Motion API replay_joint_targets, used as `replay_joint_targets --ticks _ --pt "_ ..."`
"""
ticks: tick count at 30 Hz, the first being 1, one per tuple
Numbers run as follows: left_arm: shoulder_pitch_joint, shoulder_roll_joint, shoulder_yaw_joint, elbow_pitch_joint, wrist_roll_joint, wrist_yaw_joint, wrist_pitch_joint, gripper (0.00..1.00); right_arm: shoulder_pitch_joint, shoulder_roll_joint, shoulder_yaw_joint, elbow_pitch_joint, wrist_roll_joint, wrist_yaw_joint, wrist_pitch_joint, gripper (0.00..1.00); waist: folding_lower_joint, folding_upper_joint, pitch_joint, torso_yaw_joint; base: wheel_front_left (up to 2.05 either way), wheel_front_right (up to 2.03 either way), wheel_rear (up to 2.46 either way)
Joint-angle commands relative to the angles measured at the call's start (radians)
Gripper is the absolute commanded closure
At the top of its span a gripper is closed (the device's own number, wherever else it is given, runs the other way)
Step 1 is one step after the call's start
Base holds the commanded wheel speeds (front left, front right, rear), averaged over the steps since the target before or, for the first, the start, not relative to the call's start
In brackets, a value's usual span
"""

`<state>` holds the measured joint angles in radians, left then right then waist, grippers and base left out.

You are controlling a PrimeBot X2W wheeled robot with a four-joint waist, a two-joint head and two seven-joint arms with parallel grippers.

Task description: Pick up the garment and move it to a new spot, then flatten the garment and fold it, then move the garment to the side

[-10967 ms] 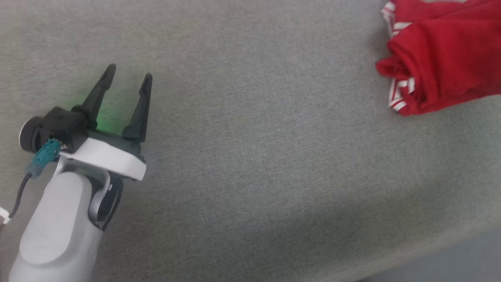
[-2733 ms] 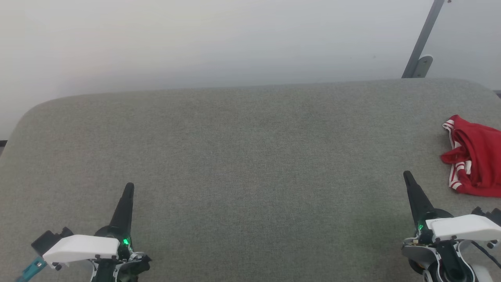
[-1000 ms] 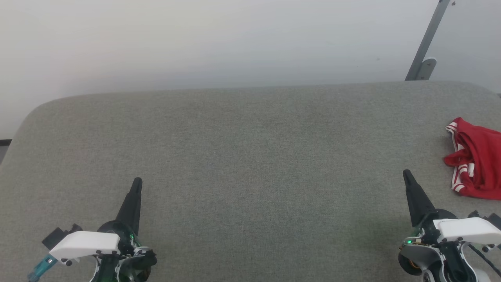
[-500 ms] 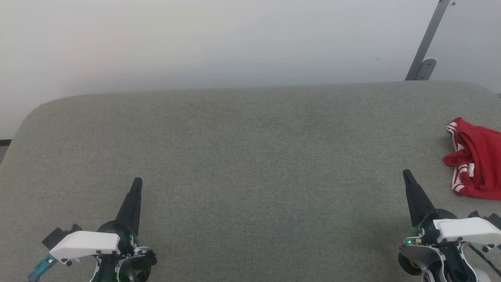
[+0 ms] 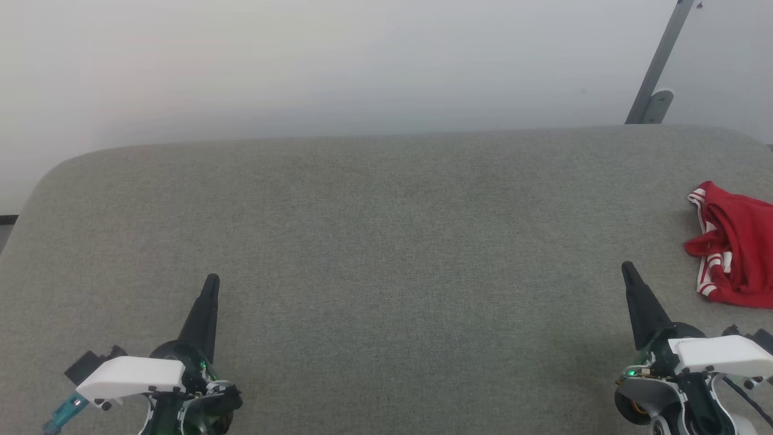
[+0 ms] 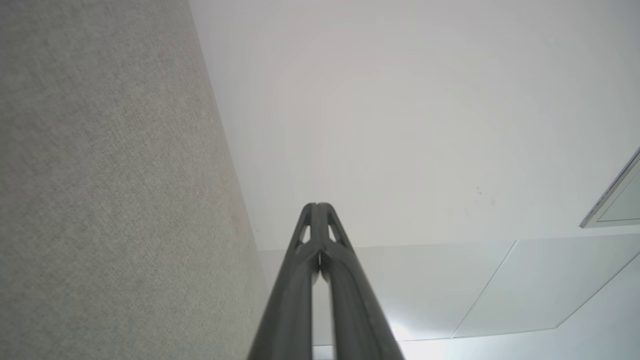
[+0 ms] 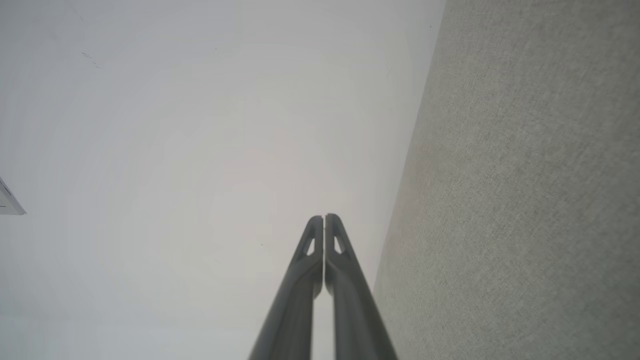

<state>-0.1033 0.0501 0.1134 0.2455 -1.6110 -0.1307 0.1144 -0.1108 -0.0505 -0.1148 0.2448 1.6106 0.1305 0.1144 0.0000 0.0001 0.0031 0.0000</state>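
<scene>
The garment (image 5: 734, 244), red with red-white striped trim, lies roughly folded at the far right of the grey padded surface (image 5: 386, 241), partly cut off by the head view's right edge. My right gripper (image 5: 628, 267) sits at the lower right, shut and empty, its tip a short way left of and below the garment. At the lower left my left gripper (image 5: 211, 281) is shut with nothing in it. In each wrist view the two dark fingers press together: left gripper (image 6: 317, 206), right gripper (image 7: 324, 217).
A pale wall (image 5: 338, 66) rises behind the surface's far edge. A grey metal bar with a bracket (image 5: 655, 66) leans at the upper right. The surface's rounded left corner (image 5: 42, 181) drops toward the floor.
</scene>
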Motion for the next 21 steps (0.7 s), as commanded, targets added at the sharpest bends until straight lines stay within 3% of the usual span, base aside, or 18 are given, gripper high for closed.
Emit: replay_joint_targets --ticks 1,21 --pt "-0.011 -0.002 0.000 0.000 -0.004 0.000 0.003 1.00 0.006 0.003 -0.001 -0.003 0.004 0.000 0.002 1.00 0.0000 -0.0001 0.000 0.000 0.00 0.00 0.00" --pt "-0.011 -0.002 0.000 0.000 -0.004 0.000 0.003 1.00 0.006 0.003 0.000 -0.003 0.004 0.000 0.002 1.00 0.0000 -0.0001 0.000 0.000 0.00 0.00 0.00"
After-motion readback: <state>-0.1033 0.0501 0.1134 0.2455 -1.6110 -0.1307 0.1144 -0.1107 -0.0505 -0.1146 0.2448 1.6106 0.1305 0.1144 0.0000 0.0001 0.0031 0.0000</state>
